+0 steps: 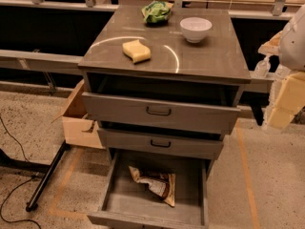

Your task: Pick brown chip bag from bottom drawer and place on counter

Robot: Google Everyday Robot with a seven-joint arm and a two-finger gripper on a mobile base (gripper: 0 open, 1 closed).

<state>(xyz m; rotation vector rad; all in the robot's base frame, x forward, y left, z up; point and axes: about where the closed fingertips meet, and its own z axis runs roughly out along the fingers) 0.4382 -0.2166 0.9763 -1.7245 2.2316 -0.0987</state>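
Observation:
The brown chip bag [155,182] lies crumpled on the floor of the bottom drawer [119,206], which is pulled wide open at the foot of the cabinet. The counter [209,56] is the glossy grey-brown cabinet top above it. My gripper [285,101] is at the right edge of the view, beside the cabinet higher than the counter, well away from the bag and holding nothing that I can see.
On the counter stand a green snack bag [156,12], a white bowl [195,29] and a yellow wavy sponge [136,50]. The two upper drawers [159,111] are slightly open. A cardboard box [78,118] sits left of the cabinet, with cables and a black bar [45,175] on the floor.

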